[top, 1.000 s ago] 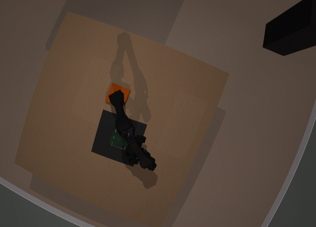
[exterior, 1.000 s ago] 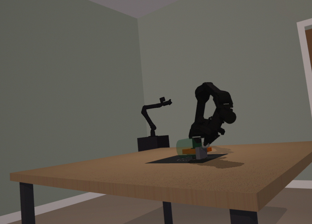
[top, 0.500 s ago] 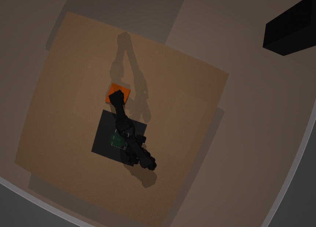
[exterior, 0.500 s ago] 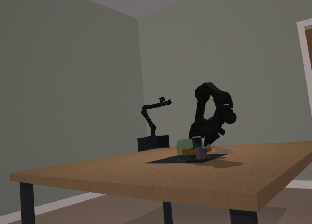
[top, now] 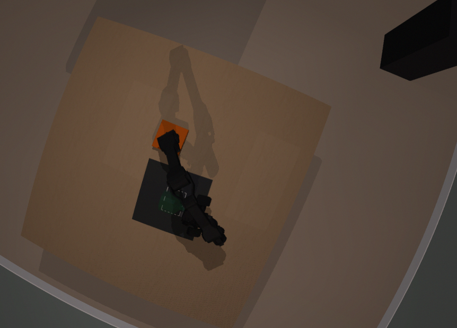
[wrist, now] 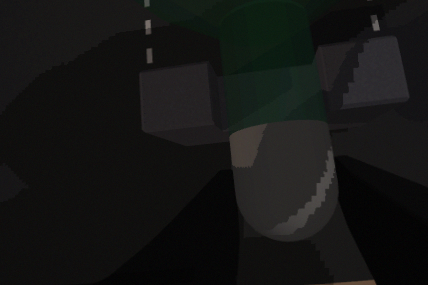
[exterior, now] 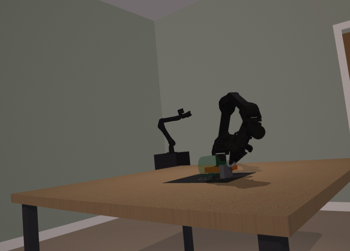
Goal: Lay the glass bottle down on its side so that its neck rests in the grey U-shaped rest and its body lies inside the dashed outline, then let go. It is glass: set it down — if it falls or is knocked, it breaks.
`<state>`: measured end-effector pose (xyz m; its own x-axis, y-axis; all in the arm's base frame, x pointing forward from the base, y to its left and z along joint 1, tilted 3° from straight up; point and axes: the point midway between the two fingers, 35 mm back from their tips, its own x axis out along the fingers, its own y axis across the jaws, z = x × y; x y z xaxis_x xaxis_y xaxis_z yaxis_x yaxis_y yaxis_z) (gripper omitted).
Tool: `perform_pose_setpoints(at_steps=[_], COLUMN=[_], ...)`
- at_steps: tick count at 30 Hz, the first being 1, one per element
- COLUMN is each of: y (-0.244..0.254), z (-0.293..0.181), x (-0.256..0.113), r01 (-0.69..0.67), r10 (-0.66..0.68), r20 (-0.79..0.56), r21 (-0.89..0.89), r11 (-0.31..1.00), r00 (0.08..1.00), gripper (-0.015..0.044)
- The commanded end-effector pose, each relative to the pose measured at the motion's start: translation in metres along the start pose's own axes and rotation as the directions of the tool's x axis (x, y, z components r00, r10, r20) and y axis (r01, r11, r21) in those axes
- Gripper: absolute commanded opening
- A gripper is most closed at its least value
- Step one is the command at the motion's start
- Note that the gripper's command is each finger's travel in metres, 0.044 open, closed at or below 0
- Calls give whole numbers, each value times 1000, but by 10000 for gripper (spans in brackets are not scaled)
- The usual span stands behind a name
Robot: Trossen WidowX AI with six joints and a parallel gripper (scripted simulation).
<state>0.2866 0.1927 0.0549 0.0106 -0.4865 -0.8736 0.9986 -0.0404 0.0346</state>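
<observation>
The green glass bottle (top: 170, 203) (exterior: 207, 163) (wrist: 267, 86) lies on its side on the black mat (top: 146, 194) (exterior: 186, 180). Its neck sits between the two blocks of the grey U-shaped rest (exterior: 224, 172) (wrist: 175, 98). Its body reaches into the dashed outline (top: 170, 212) (wrist: 148, 26). The pale grey cap end points toward the wrist camera. My gripper (exterior: 232, 161) (wrist: 283, 176) is low over the rest and shut on the bottle at its cap end. The fingers show only as dark shapes beside the cap in the wrist view. The arm hides the rest in the overhead view.
An orange block (top: 166, 131) (exterior: 235, 168) lies on the wooden table (top: 87, 152) (exterior: 175, 204) just behind the mat, by the arm's base. A black box (top: 419, 38) (exterior: 171, 159) carrying a second small arm stands off the table.
</observation>
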Motion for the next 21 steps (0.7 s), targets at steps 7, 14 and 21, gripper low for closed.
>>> perform_pose_setpoints(at_steps=[7,14,21], y=[2,1,-1], z=[3,2,-2], x=[3,4,2], r01=[-1,-2,-5], r10=[1,2,5], r20=[-1,-7,-17], r21=[0,-1,-4], r11=[1000,1000,1000], r00=[1000,1000,1000], gripper=[125,125,125])
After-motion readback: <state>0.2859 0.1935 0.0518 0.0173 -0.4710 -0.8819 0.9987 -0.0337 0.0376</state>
